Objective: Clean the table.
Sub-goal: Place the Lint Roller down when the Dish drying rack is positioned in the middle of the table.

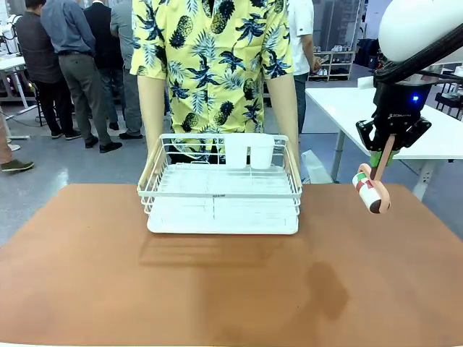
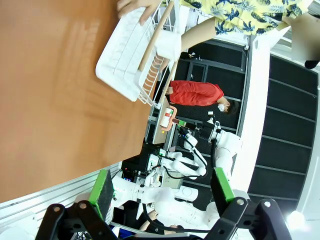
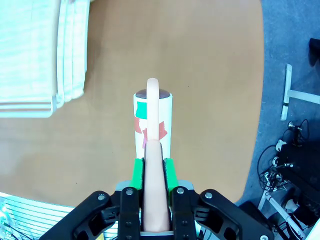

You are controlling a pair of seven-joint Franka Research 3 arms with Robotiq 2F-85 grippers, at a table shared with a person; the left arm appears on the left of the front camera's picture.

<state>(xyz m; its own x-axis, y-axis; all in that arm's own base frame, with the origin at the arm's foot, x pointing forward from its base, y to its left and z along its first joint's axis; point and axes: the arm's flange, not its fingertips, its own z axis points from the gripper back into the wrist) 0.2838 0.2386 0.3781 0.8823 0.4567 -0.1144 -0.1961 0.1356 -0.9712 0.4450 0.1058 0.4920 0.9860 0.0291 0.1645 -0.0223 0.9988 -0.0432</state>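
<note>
My right gripper (image 1: 383,150) hangs above the right side of the reddish-brown table (image 1: 217,289), shut on the pink handle of a lint roller (image 1: 371,191). The roller's white head with red and green print points down, clear of the tabletop. In the right wrist view the green pads (image 3: 137,170) clamp the handle, and the lint roller (image 3: 152,117) sticks out over the table (image 3: 210,75). My left gripper (image 2: 162,190) is open, high above the table (image 2: 50,90), with nothing between its fingers. The lint roller (image 2: 166,118) appears far off there.
A white wire rack (image 1: 223,189) with two white cups stands at the table's far middle. A person in a yellow shirt holds its sides with both hands (image 1: 148,173). A smaller white table (image 1: 347,101) stands behind at right. The rack (image 3: 40,55) lies left of the roller.
</note>
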